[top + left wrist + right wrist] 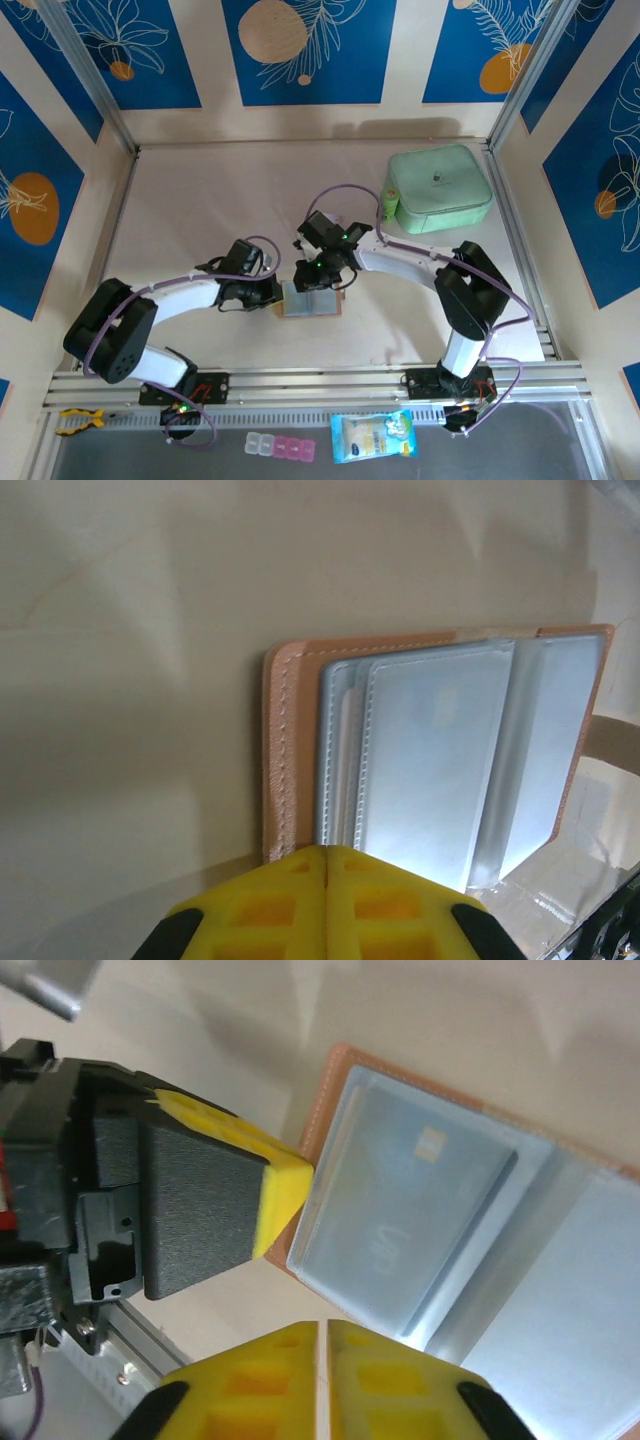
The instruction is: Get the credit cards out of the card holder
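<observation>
Pinching shut, the left pincer (326,858) meets the near edge of the card holder (440,750), which lies open on the counter (200,200). The right pincer (322,1332), jaws slightly apart, is over its clear pockets, where one credit card (410,1210) shows. A green case (440,188) sits farther back.

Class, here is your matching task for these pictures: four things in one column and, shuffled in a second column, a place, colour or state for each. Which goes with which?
Things
1. card holder
2. zip case
3. pill boxes
4. left gripper

Descriptions
A. shut, fingertips at the tan leather edge
B. pink and clear
C. lying open, clear sleeves facing up
D. mint green, far right

Pairs: 1-C, 2-D, 3-B, 4-A
</observation>
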You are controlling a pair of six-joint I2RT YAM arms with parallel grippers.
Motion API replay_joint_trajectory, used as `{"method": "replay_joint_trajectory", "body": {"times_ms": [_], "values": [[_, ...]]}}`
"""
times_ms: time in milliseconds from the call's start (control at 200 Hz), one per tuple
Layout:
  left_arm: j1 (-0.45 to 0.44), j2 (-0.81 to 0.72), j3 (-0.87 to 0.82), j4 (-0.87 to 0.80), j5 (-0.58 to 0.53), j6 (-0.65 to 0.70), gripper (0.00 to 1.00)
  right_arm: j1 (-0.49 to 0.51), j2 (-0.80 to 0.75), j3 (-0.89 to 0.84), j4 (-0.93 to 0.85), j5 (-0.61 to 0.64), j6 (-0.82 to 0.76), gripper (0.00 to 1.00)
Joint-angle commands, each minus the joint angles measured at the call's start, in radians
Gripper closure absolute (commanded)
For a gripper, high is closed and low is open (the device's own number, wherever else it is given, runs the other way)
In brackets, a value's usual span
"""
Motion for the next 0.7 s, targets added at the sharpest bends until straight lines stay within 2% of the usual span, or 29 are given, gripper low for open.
{"method": "replay_joint_trajectory", "body": {"times_ms": [0,510,690], "values": [[-0.007,-0.006,-0.015,0.003,0.004,0.004,0.93,0.004,0.015,-0.026,0.034,-0.039,0.049,0.82],[-0.006,-0.024,-0.035,-0.006,-0.014,0.008,0.94,0.004,0.073,-0.051,0.084,-0.089,0.115,0.77],[-0.006,-0.013,-0.038,-0.005,-0.017,0.011,0.95,0.002,0.087,-0.067,0.120,-0.112,0.136,0.70]]}}
